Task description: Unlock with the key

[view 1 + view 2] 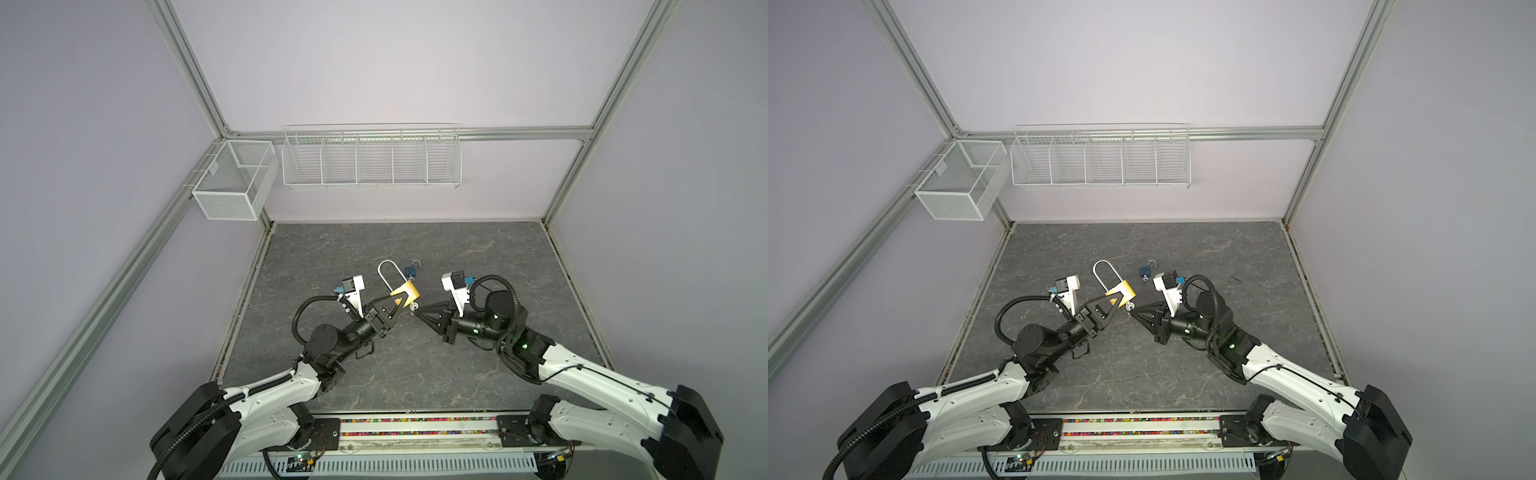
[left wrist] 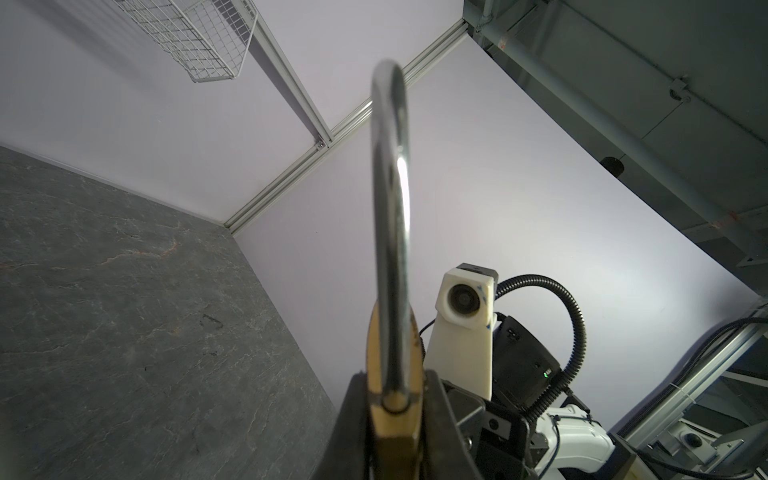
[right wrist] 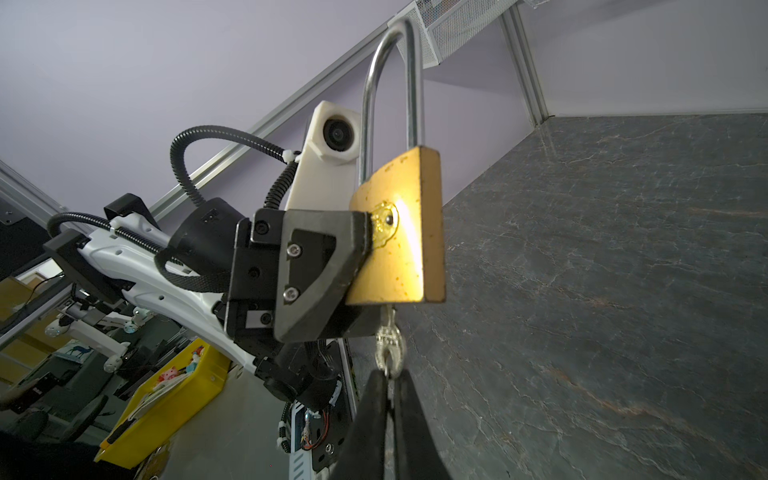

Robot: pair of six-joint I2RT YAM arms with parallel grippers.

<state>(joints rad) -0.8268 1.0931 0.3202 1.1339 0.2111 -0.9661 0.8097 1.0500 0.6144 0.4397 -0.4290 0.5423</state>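
A brass padlock [image 1: 407, 293] [image 1: 1123, 291] [image 3: 399, 232] with a long silver shackle [image 2: 390, 208] is held up above the table. My left gripper [image 1: 399, 297] [image 1: 1116, 296] [image 2: 395, 386] is shut on its body from the side. Both shackle legs sit in the body. A silver key [image 3: 388, 338] [image 1: 413, 306] [image 1: 1130, 307] sticks out of the padlock's underside. My right gripper [image 3: 389, 374] [image 1: 417, 311] [image 1: 1133, 312] is shut on the key's head.
A small blue padlock [image 1: 411, 271] [image 1: 1146, 271] with its shackle swung open lies on the grey stone-patterned table [image 1: 457, 257] just behind the grippers. A white wire rack [image 1: 370, 156] and a mesh basket [image 1: 235, 178] hang on the back walls.
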